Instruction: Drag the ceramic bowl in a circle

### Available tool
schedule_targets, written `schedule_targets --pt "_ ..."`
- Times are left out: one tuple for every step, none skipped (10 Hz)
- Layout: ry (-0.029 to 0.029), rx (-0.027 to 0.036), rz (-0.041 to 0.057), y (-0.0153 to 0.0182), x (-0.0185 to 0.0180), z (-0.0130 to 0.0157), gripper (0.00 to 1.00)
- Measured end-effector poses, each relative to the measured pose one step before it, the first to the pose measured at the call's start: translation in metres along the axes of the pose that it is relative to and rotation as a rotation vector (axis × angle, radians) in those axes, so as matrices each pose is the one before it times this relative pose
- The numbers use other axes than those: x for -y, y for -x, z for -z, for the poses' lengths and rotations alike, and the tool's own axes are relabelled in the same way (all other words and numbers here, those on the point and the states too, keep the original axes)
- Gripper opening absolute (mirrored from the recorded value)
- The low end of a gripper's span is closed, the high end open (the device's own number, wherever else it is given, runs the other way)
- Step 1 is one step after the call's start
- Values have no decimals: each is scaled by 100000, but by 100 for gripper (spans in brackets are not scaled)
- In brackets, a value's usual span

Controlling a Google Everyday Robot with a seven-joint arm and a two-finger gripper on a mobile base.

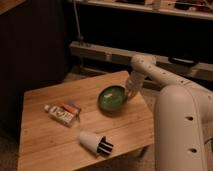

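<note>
1. The ceramic bowl [112, 98] sat upright on the wooden table [45, 145], in the half nearer the robot and not far from that edge.
2. The gripper [131, 93] was down at the bowl's rim, on the side facing the robot's white body. It was touching the rim or just beside it. From where I stood I could not tell whether it was spread, pressed together or pinching the rim.
3. The arm [150, 70] reached in from behind and above that corner of the table, with its wrist angled down onto the rim.
4. The relation that mattered was plain enough. The bowl lay away from the gripper toward the middle of the table, so the whole dish was on the table's side of the tool.
5. A round bowl has no long axis, so I judged that only this rim contact would steer it.
6. A white cup [90, 140] lay tipped on its side nearer the front edge, well apart from the bowl.
7. A tube and small packet [60, 114] lay farther across the table.
8. I judged that a wide circle would have to stay clear of both, and of the near edge.
</note>
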Motion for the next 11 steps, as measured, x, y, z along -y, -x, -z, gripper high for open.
schedule_targets --pt "1906 1286 -2664 553 -2010 -227 2" --pt "804 649 -1802 512 -1468 36 2" --pt "154 1157 -2210 887 -1834 253 2" --pt "266 1489 -936 1192 -1380 290 2" --pt "229 1516 651 1323 -810 38 2" --pt "47 1550 2173 1612 -181 41 2" --pt "142 2629 4451 2306 625 -317 2" --pt "-197 2133 3396 1536 859 -378 2" --pt "-95 2207 3421 1228 798 -478 2" --pt "-689 3374 5727 1376 1478 -989 2" --pt "-1349 2064 4779 448 1881 -675 2"
